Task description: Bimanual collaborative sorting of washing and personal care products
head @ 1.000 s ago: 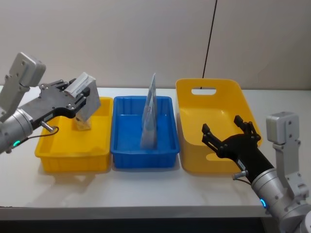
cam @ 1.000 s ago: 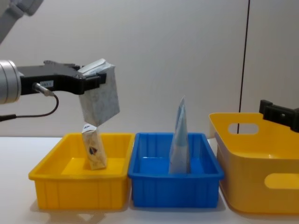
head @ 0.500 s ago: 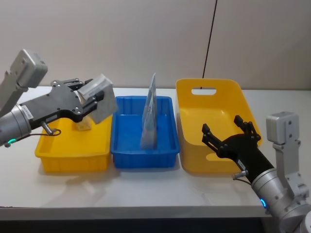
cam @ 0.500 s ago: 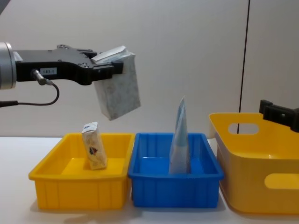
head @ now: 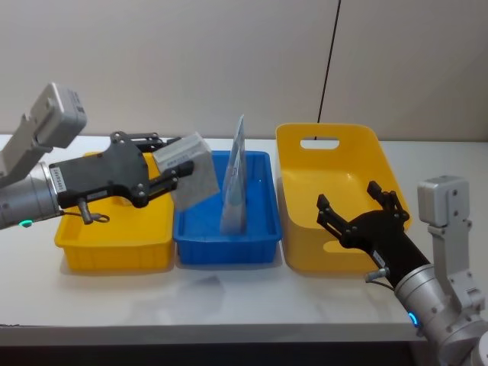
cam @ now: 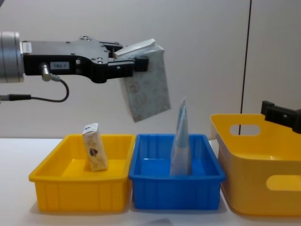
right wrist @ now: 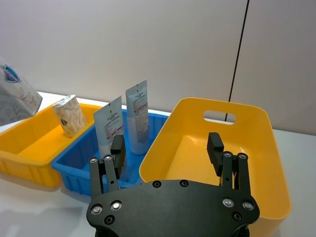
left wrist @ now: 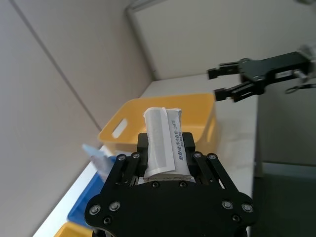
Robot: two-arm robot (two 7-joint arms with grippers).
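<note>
A white desk (head: 229, 297) is carrying three containers in a row. The big yellow basket (head: 305, 240) is sitting on the robot's right, and the right gripper (head: 354, 202) is hovering at its front wall with its jaws spread open and holding nothing. A blue bin (head: 227, 250) is standing in the middle and a yellow bin (head: 114, 253) on the left, the two touching. The left gripper (cam: 136, 63) is reaching in from the left, its jaws clamping the crimped top of a grey patterned pouch (cam: 148, 89). The pouch is hanging tilted in the air above the blue bin's left side. A pale blue tube (head: 235, 191) is standing upright in the blue bin, just beside the pouch's lower corner and not touching it; the right wrist view is showing a second tube next to it. A small cream packet (cam: 94, 153) is standing in the yellow bin.
</note>
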